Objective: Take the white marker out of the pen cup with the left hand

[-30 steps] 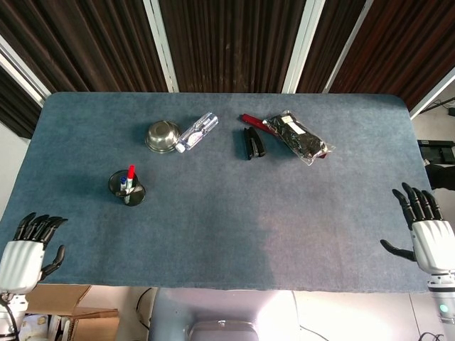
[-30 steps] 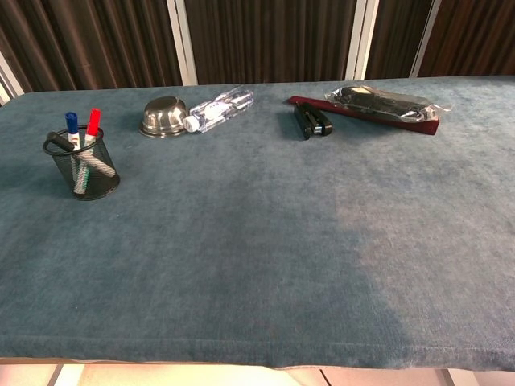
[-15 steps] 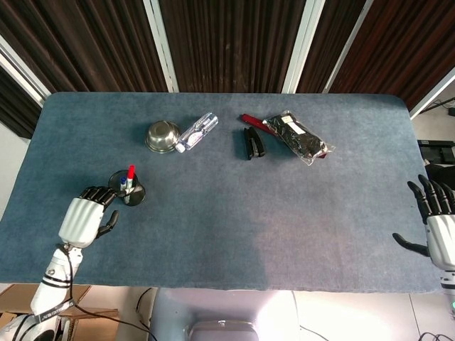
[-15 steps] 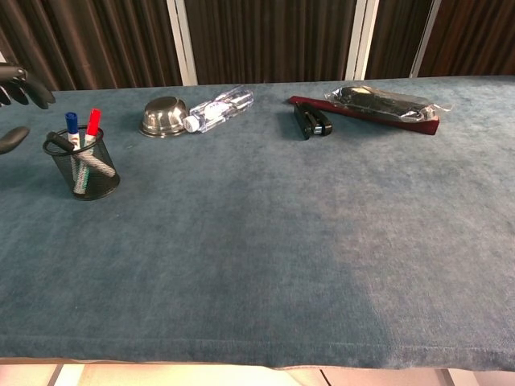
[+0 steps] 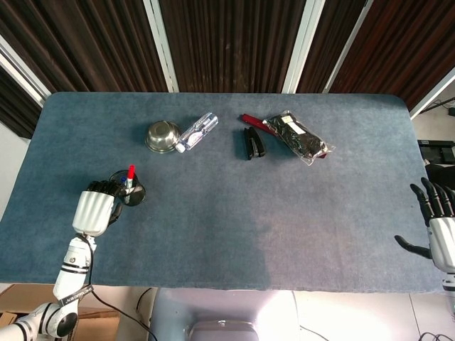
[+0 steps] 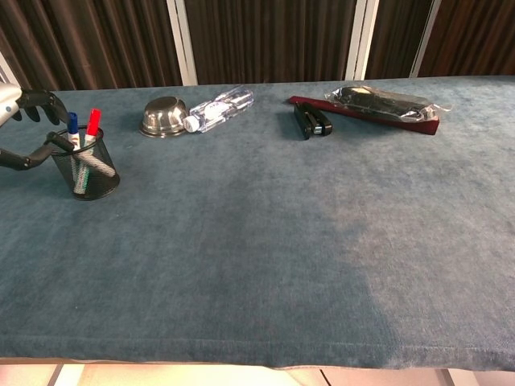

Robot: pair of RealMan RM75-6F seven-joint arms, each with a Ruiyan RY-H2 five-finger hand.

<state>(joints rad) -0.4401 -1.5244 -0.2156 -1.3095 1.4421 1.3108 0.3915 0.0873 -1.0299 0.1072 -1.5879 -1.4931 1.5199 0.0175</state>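
A black mesh pen cup point(image 6: 84, 173) stands near the table's left side and also shows from above as the pen cup point(image 5: 130, 192). White-bodied markers stand in it, one with a blue cap point(image 6: 72, 122) and one with a red cap point(image 6: 94, 121). My left hand point(image 5: 94, 209) is right beside the cup on its left, holding nothing. In the chest view the left hand point(image 6: 32, 102) has its fingers arched over the cup's rim, with the thumb point(image 6: 20, 159) low beside the cup. Whether it touches the cup is unclear. My right hand point(image 5: 441, 231) hovers open off the table's right edge.
A steel bowl point(image 5: 163, 136) and a lying plastic bottle point(image 5: 197, 132) sit behind the cup. A black stapler point(image 5: 254, 143) and a bagged dark item point(image 5: 298, 138) over a red strip lie at the back centre.
My left hand has come down from the table's front-left corner and moved forward to the cup, its fingers now over the rim. The right hand has drifted slightly to the right.
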